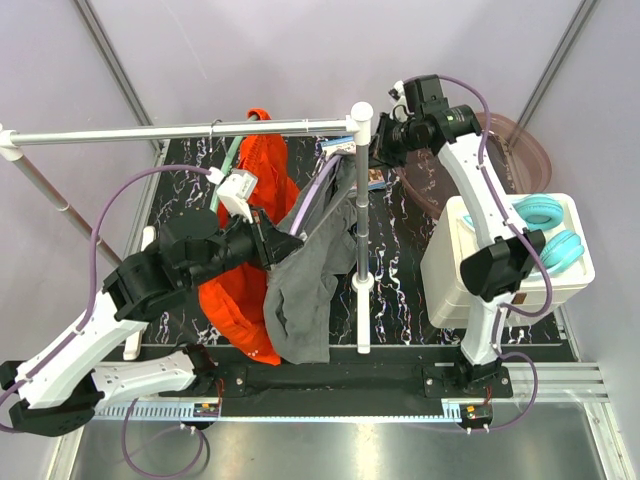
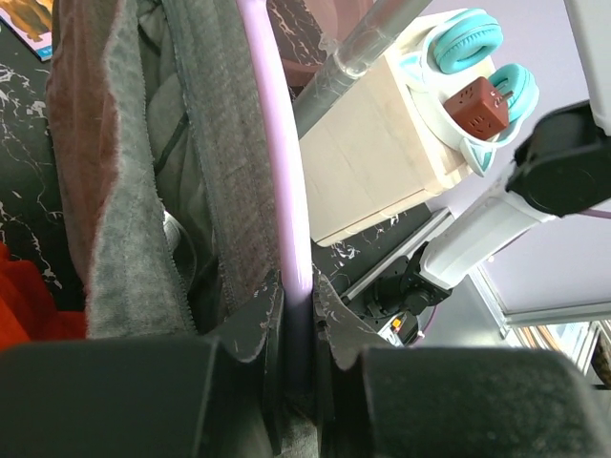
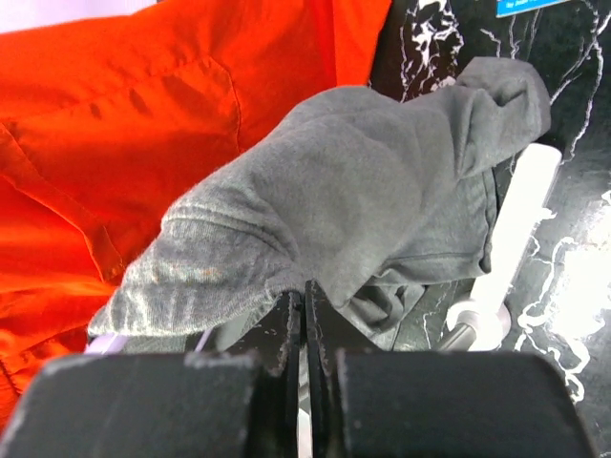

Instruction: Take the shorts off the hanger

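With the left gripper (image 2: 298,296) pinching the lilac plastic hanger (image 2: 279,172) and the right gripper (image 3: 304,298) pressed together at the grey fabric shorts (image 3: 363,191) draped on it, a pull could snag cloth and wrench the hanger loose.

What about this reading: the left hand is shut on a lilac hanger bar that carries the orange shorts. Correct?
Not quite. The left wrist view shows the left hand shut on the lilac hanger bar, but that bar carries the grey shorts, not the orange shorts, which hang beside them.
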